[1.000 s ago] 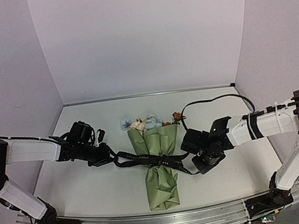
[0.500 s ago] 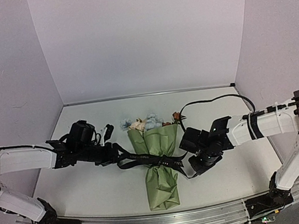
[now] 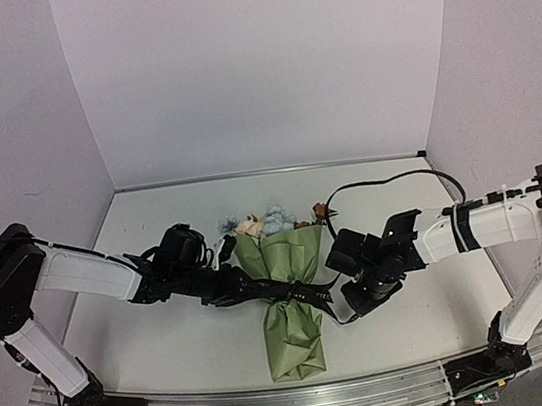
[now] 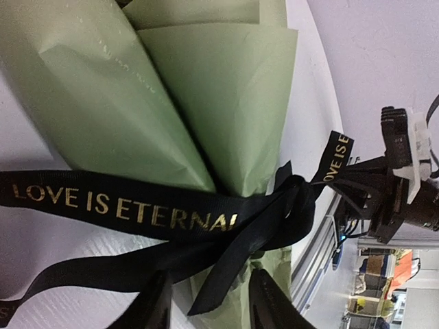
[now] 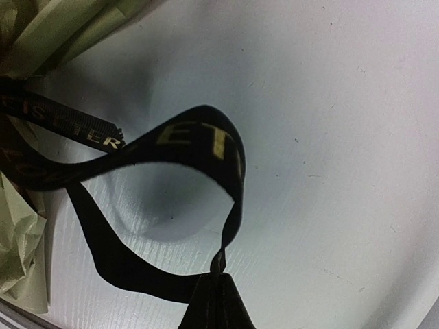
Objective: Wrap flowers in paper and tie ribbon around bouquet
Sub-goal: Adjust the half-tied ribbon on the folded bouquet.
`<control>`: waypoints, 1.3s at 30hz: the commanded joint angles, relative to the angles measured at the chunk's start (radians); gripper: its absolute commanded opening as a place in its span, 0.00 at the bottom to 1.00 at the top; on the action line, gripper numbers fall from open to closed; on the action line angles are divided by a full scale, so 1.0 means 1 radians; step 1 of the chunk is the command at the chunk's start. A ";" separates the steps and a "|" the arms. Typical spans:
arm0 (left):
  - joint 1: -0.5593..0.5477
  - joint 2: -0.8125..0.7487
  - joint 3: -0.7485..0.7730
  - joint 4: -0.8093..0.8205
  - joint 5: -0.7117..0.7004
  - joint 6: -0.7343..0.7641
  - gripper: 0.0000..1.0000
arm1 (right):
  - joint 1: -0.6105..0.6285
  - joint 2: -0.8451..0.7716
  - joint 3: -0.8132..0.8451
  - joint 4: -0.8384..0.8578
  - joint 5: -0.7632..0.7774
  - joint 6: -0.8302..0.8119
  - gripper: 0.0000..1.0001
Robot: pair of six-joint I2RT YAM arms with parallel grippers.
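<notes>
The bouquet (image 3: 296, 349) lay at the middle of the table (image 3: 160, 350), its narrow foot toward the near edge and its wide mouth toward the far edge. Its olive-green paper (image 3: 280, 254) was folded into a cone with overlapping flaps and pinched in at the waist. The flowers (image 3: 257, 224) showed pale blue and cream heads at the mouth, with one brownish head on the side facing the right edge.

A black ribbon (image 4: 123, 205) printed in gold with "LOVE IS ETERNAL" ran around the waist and gathered into a knot (image 4: 291, 197) against the paper, with loose tails trailing onto the tabletop.

The left gripper (image 3: 234, 285) sat low, just beside the bouquet's waist on the side facing the left edge. It was released: its fingers (image 4: 154, 305) stood apart, and one ribbon tail hung in the gap between them without being pinched.

The right gripper (image 3: 353, 300) was near the waist on the opposite side, clenched on the ribbon's far end. From its closed tips the ribbon rose in an open loop over the white tabletop, threw a soft shadow, and ran back toward the paper.

A black cable (image 3: 389, 181) arced above the table toward the far right corner, behind the right arm.
</notes>
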 commanded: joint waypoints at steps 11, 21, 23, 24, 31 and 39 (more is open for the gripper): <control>-0.005 -0.060 0.030 -0.013 0.005 0.011 0.00 | 0.006 -0.057 0.006 0.017 -0.044 -0.024 0.02; -0.004 -0.233 -0.085 -0.195 -0.107 0.018 0.00 | 0.022 -0.128 -0.038 0.084 -0.132 -0.087 0.41; -0.004 -0.263 -0.112 -0.243 -0.149 -0.002 0.00 | 0.018 -0.173 -0.052 0.098 -0.117 -0.111 0.52; -0.003 -0.276 -0.122 -0.261 -0.171 -0.013 0.00 | 0.012 -0.192 -0.058 0.105 -0.113 -0.122 0.56; 0.019 -0.365 -0.178 -0.342 -0.254 -0.051 0.00 | -0.152 -0.159 -0.056 0.191 -0.299 -0.082 0.57; 0.026 -0.326 -0.139 -0.332 -0.236 -0.033 0.00 | -0.196 0.019 0.019 0.221 -0.306 0.085 0.55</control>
